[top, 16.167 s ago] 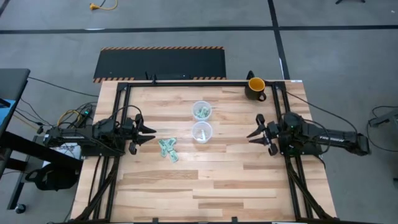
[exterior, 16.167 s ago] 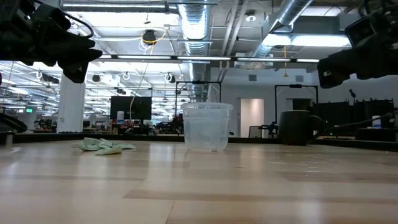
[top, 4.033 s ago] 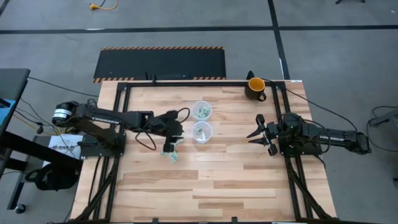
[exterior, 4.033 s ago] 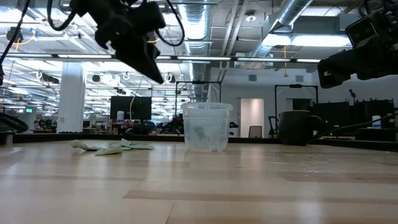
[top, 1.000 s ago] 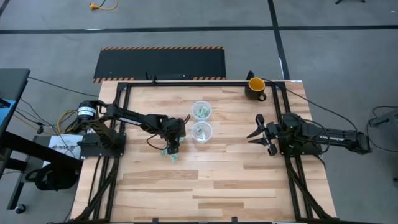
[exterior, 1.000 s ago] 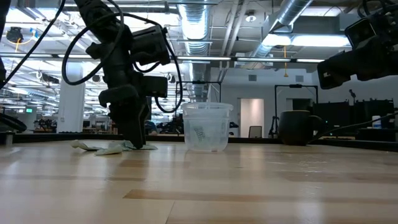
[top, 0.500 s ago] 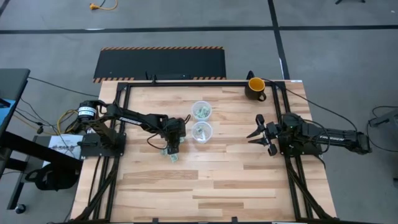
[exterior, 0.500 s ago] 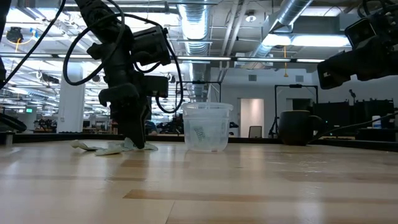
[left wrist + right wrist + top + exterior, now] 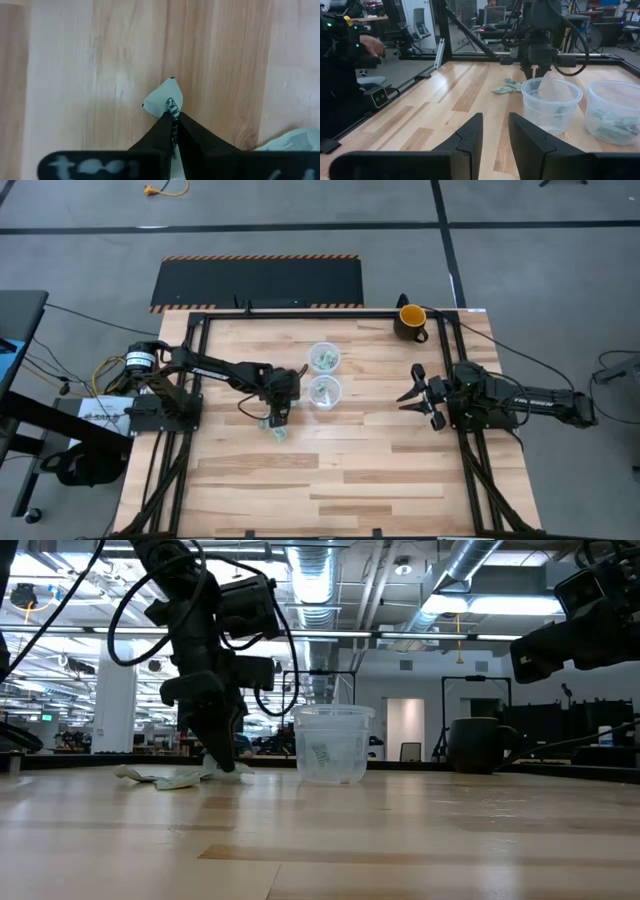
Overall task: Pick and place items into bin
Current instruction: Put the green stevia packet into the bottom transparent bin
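Small green-and-white packets (image 9: 279, 432) lie in a loose pile on the wooden table, left of two clear round bins (image 9: 324, 392) (image 9: 324, 358) that each hold packets. My left gripper (image 9: 277, 418) reaches steeply down over the pile and is shut on one packet (image 9: 165, 102). In the low view the left gripper (image 9: 228, 766) is down at table level beside the pile (image 9: 165, 778). My right gripper (image 9: 415, 395) waits open at the table's right side, touching nothing. My left gripper pinches one end of a packet (image 9: 170, 111) between its two fingertips, coming steeply from above. The packet's other end sticks out past the fingertips as a crumpled point. Whether it is clear of the table I cannot tell.
A dark mug with yellow inside (image 9: 410, 320) stands at the far right corner. Another packet (image 9: 295, 140) lies close beside the held one. Bare wood stretches across the near half of the table (image 9: 330, 490). A black frame (image 9: 300, 311) borders the far edge.
My left gripper has moved down to the pile and has shut on one packet. The rest of the pile and the bins have not moved.
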